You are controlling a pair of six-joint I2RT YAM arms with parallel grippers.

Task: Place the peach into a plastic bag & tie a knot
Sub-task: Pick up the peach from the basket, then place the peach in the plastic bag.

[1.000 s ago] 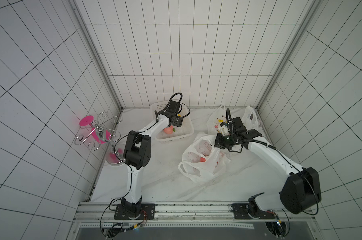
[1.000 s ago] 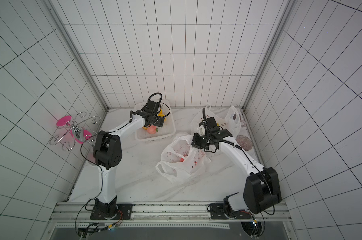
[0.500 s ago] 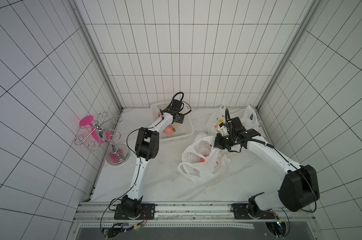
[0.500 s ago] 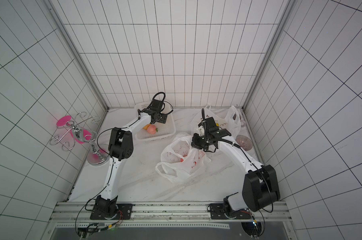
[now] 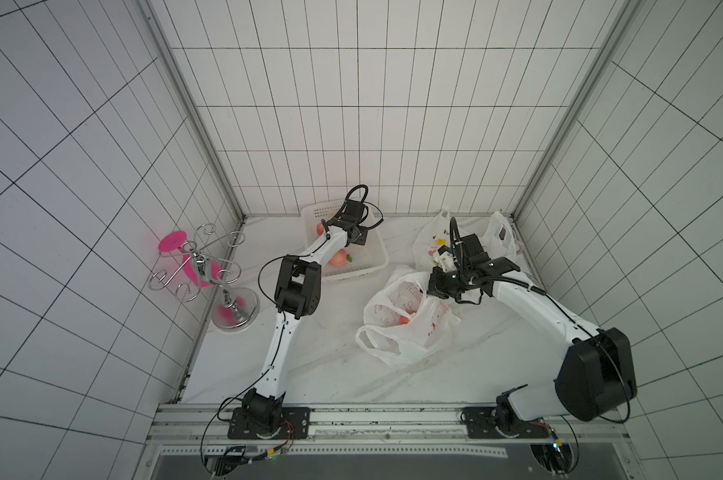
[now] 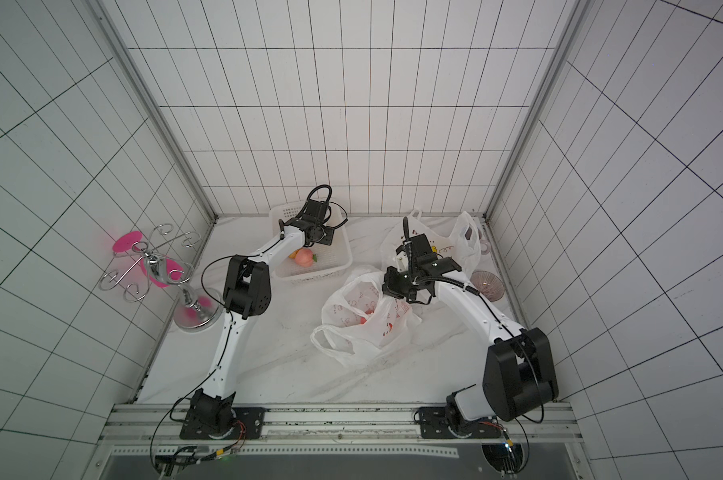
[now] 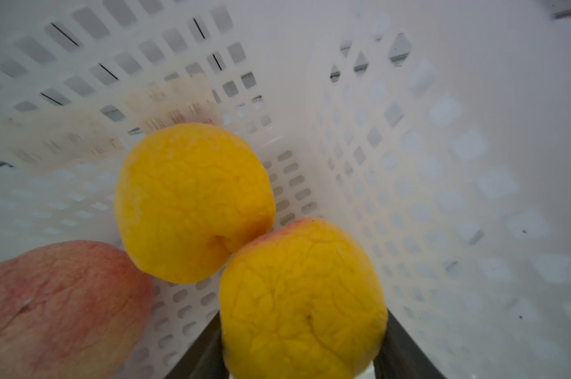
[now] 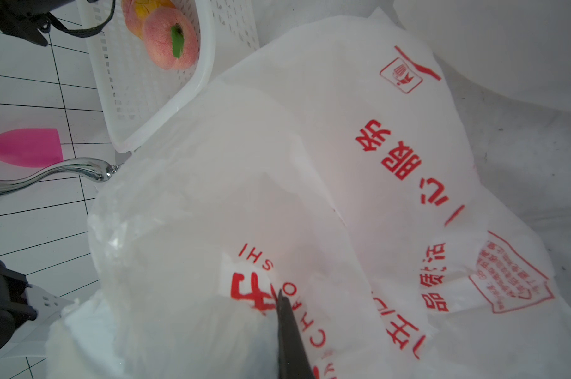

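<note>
Squarely between left gripper (image 7: 303, 316) fingers (image 7: 203, 356) sits yellow peach (image 7: 302, 279)

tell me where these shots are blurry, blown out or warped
Left wrist: the peaches are fairly sharp, the basket walls soft and washed out. Right wrist: the bag is nearly blown out, its red print crisp. Both top views: even light, faint shadows, tile lines splayed by the wide lens; the pink glass looks smeared.
</note>
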